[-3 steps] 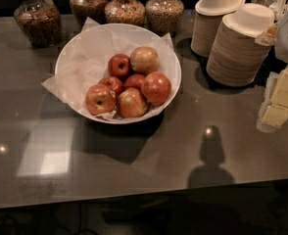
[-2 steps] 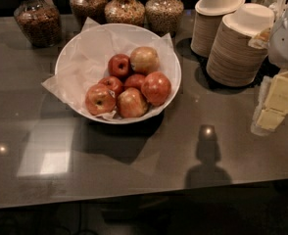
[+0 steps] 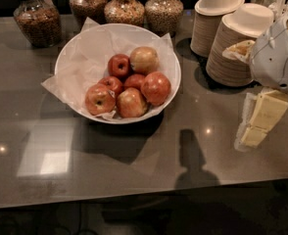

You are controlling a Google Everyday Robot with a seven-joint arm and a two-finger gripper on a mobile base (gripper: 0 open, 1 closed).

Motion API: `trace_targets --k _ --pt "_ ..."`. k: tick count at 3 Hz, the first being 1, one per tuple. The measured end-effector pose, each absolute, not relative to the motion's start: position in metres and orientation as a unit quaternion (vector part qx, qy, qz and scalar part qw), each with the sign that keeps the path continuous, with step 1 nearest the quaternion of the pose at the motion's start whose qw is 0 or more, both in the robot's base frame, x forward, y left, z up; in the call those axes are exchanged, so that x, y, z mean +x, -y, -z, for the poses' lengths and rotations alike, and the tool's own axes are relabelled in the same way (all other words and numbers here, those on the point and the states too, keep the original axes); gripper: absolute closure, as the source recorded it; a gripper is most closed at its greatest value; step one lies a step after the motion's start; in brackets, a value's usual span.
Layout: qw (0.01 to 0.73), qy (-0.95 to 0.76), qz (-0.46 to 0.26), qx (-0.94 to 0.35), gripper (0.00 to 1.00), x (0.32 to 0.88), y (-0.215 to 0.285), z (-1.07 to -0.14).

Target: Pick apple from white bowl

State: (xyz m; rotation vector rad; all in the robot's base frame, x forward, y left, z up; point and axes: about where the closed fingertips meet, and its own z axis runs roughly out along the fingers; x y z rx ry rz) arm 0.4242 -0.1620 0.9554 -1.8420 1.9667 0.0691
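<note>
On the dark tabletop [image 3: 222,160], the white bowl [image 3: 178,72] sat left of centre, lined with crinkled paper and holding seven apples. The apple [image 3: 156,87], large and glossy red, lay at the bowl's right side, touching its neighbours. Far to the right hung the pincer [image 3: 259,121], well apart from the bowl; whether it was open or closed could not be told.
</note>
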Motion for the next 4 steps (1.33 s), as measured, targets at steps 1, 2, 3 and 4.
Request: trace_targets --k 1,2,3,4 --pt "0.225 -0.704 -0.03 -0.673 0.0 0.422 0.158 -0.956" --pt "0.233 -0.707 -0.033 -0.667 0.0 0.423 0.16 -0.958" --pt "0.284 -0.681 -0.066 -0.672 0.0 0.453 0.132 -0.961" --pt "0.329 -0.641 -0.123 -0.682 0.0 0.482 0.086 -0.957"
